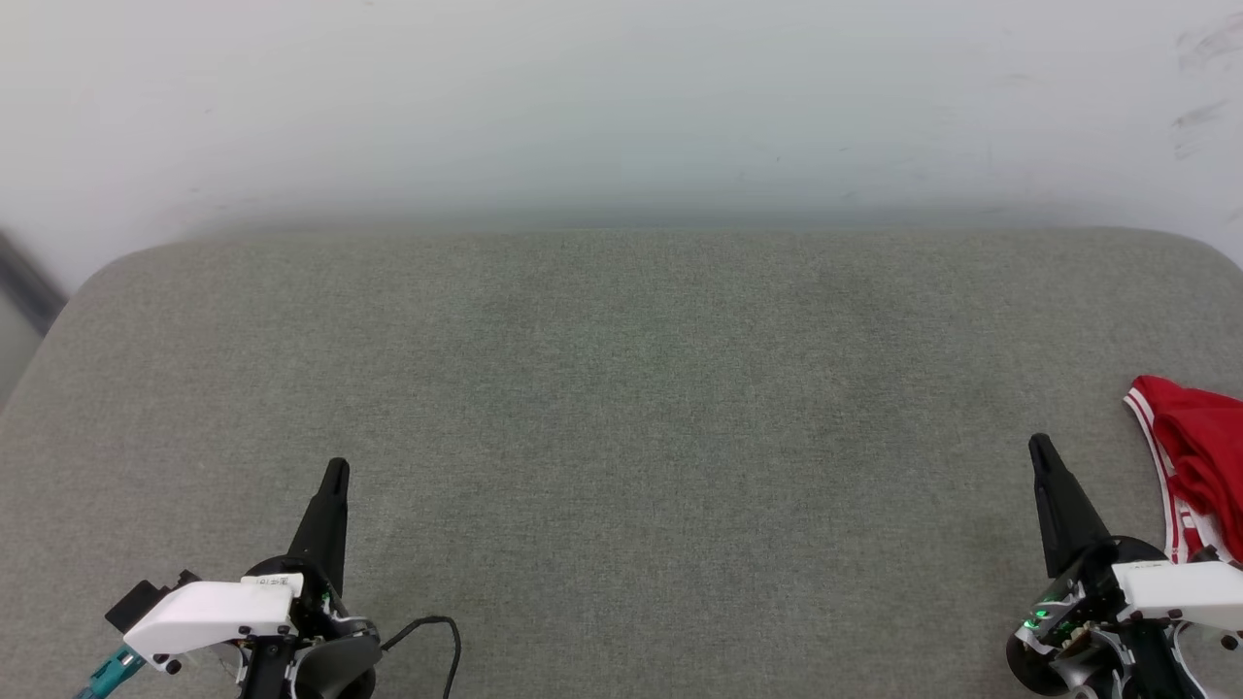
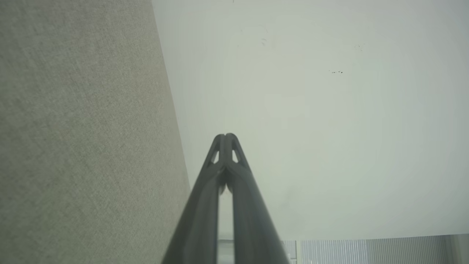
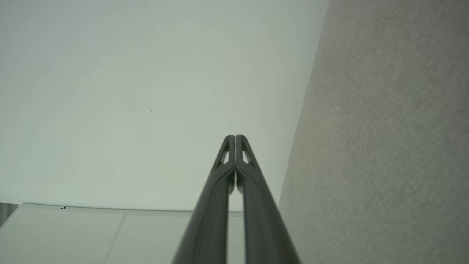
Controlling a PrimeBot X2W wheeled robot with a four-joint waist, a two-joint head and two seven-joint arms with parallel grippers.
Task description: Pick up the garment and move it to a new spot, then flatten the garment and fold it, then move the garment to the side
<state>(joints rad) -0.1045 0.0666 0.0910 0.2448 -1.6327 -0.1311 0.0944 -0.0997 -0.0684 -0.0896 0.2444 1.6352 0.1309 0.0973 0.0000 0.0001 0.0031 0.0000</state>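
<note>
The table top (image 1: 621,388) under the left gripper (image 1: 336,472) is woven grey cloth, matt and slightly rough. Its fingers (image 2: 205,205) look like dark matt plastic. Just beside the right gripper (image 1: 1040,447), the garment (image 1: 1204,456) — soft red cloth.

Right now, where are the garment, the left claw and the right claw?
garment (image 1: 1204,442): head view, on its red bunched cloth.
left claw (image 1: 336,472): head view, at its closed fingertips.
right claw (image 1: 1039,446): head view, at its closed fingertips.

free: grey fabric surface (image 1: 621,437), centre and left | obstacle: garment (image 1: 1204,456) at right edge | wall (image 1: 621,97) behind
</note>
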